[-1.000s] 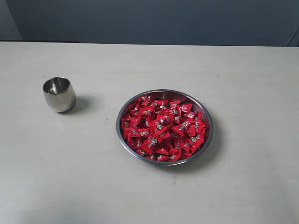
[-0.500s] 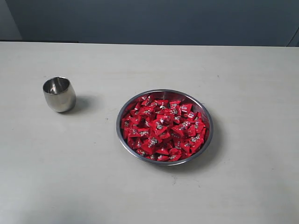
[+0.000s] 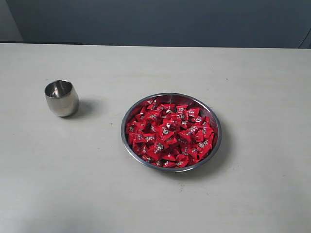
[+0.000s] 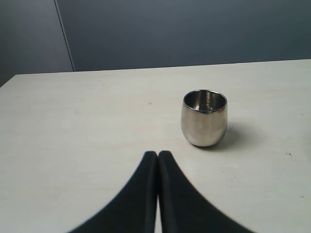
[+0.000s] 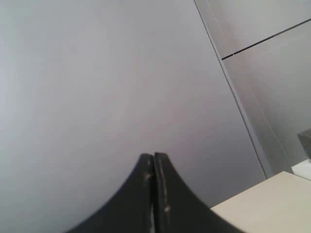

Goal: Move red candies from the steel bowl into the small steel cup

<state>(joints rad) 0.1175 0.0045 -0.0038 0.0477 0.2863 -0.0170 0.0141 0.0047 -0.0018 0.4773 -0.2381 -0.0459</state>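
On the pale table [image 3: 73, 189], right of centre in the exterior view, the steel bowl [image 3: 170, 96] sits flat, its shallow dish filled almost from rim to rim with the red candies [image 3: 167, 133]. They lie in a dense heap of crinkled, shiny wrappers, each bearing a small silvery mark, and all of them lie inside the bowl. To the left of the bowl, a little farther back and well apart from it, the small steel cup [image 3: 61, 98] stands upright with its mouth upward and casts a soft shadow toward the bowl; what shows of its interior is bare polished steel. A dark blue-grey wall [image 3: 155, 22] closes the scene behind the table. The left wrist view shows the left end effector [image 4: 158, 154] well above the table, its two black fingers pressed together along their length with nothing between them; the cup stands ahead of the tips, offset to one side and clear of them. The right wrist view shows the right end effector [image 5: 153, 156] likewise brought together and holding nothing, facing grey panels [image 5: 252, 29], with only a corner of the table in its view.
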